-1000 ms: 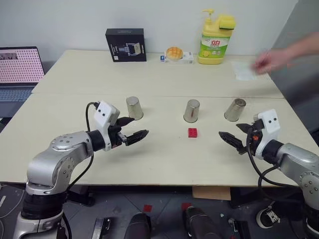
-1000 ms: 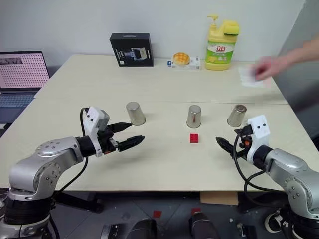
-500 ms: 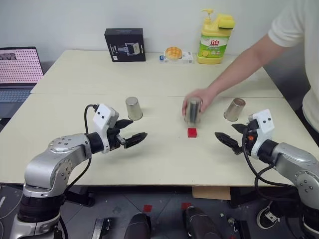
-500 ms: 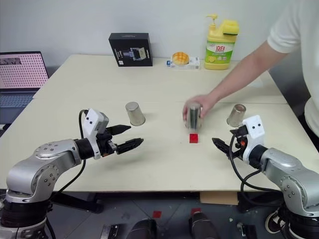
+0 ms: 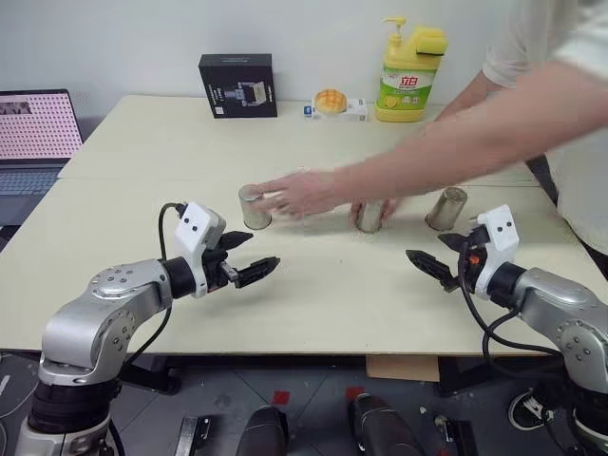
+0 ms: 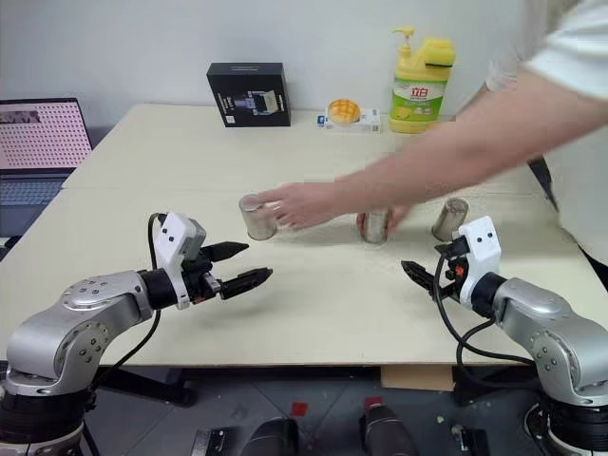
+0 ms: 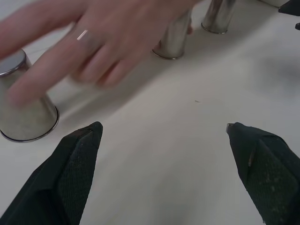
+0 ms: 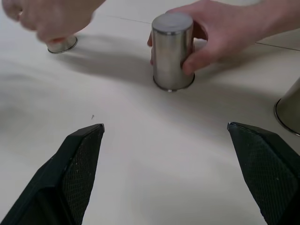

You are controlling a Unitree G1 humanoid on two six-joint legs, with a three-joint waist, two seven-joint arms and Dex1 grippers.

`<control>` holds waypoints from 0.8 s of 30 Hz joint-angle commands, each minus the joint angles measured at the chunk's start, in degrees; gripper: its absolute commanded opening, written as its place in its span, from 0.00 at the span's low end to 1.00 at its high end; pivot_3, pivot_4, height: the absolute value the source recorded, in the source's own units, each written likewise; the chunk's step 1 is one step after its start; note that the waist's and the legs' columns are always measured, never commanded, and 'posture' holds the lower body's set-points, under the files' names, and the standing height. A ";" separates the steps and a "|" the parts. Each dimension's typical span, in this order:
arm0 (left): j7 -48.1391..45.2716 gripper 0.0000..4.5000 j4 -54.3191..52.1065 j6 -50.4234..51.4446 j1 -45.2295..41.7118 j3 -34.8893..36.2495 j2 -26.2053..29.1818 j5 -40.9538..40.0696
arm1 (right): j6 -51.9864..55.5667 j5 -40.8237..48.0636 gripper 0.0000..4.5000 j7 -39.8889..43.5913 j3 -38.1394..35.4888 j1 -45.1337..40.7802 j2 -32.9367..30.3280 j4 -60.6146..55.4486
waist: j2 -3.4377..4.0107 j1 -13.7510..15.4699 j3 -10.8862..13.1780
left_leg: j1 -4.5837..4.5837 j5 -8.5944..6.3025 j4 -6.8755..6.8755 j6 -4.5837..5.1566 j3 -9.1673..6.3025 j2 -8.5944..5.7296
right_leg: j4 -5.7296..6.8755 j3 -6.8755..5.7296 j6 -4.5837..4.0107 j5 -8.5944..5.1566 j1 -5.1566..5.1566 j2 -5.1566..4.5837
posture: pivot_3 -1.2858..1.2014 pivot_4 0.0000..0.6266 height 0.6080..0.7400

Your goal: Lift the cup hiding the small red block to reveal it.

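While both grippers, left (image 5: 249,256) and right (image 5: 439,256), hover open near the tabletop's (image 5: 313,304) front edge, a person's hands grip the left cup (image 5: 251,206) and middle cup (image 8: 172,50). Nowhere can the red block be seen.

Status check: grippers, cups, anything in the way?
Left gripper and right gripper open, empty. Three cups upside down. Person's hands on left cup and middle cup, blocking access.
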 commanded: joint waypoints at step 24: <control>0.01 1.00 1.20 -1.86 -0.57 4.60 3.54 0.74 | -1.60 0.39 0.99 3.22 1.42 -1.08 -1.02 -1.27 | 0.00 -0.01 0.00 | 0.00 0.00 -0.02 0.00 0.00 0.00 | 0.01 -0.01 0.00 0.00 -0.01 0.00 | 0.52 0.24 1.00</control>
